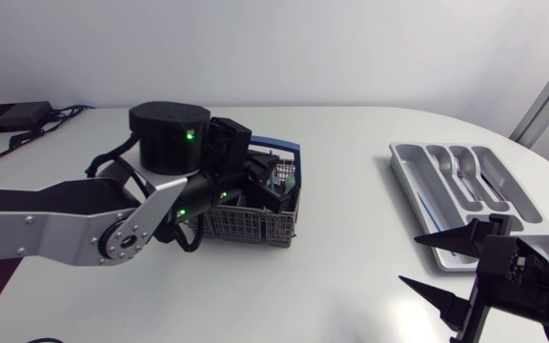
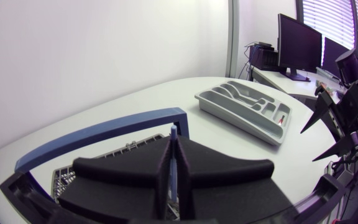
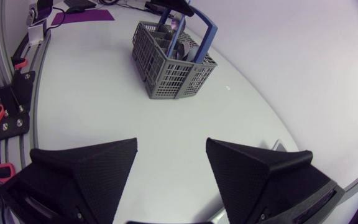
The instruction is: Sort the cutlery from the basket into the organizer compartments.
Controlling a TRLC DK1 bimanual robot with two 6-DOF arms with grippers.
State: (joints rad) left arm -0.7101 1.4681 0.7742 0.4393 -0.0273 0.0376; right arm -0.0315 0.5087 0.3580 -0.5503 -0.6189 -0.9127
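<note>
A grey mesh basket (image 1: pixel 252 225) with a blue handle (image 2: pixel 98 134) stands left of the table's middle. My left gripper (image 1: pixel 263 187) is above it, at the height of its handle. In the left wrist view its fingers (image 2: pixel 174 148) are pressed together on the thin bluish handle of a cutlery piece (image 2: pixel 174 132); the rest of the piece is hidden. The grey organizer (image 1: pixel 427 195) lies at the right with a fork (image 1: pixel 459 168) in one compartment. My right gripper (image 1: pixel 443 270) hovers near the front right edge, beside the organizer, open and empty, its fingers (image 3: pixel 82 174) pointing toward the basket (image 3: pixel 173 68).
A black box with cables (image 1: pixel 12 116) sits at the back left corner. Bare white tabletop (image 1: pixel 351 238) lies between basket and organizer. In the left wrist view the organizer (image 2: pixel 225 107) holds a small red item (image 2: pixel 283 118) in its end compartment.
</note>
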